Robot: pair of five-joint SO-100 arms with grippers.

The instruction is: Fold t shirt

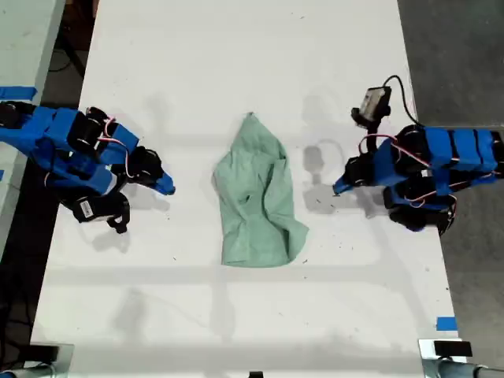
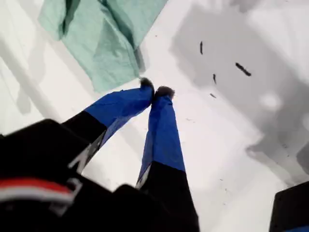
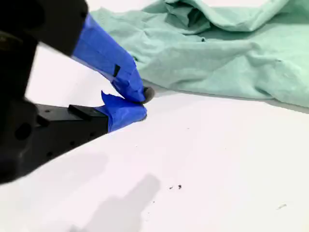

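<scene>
Mint-green t shirt (image 1: 258, 201) lies crumpled at worktop (image 1: 236, 63) centre, ungripped.
First hand (image 2: 155, 90) is seen closed on nothing, tips just beside the shirt edge. Second hand (image 3: 140, 104) is likewise pinched closed, empty, close to the fabric.

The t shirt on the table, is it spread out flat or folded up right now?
Folded, loosely. The t shirt lies as a narrow, rumpled strip with layers overlapping along its length and no sleeves spread out. Neither tool holds it.
</scene>
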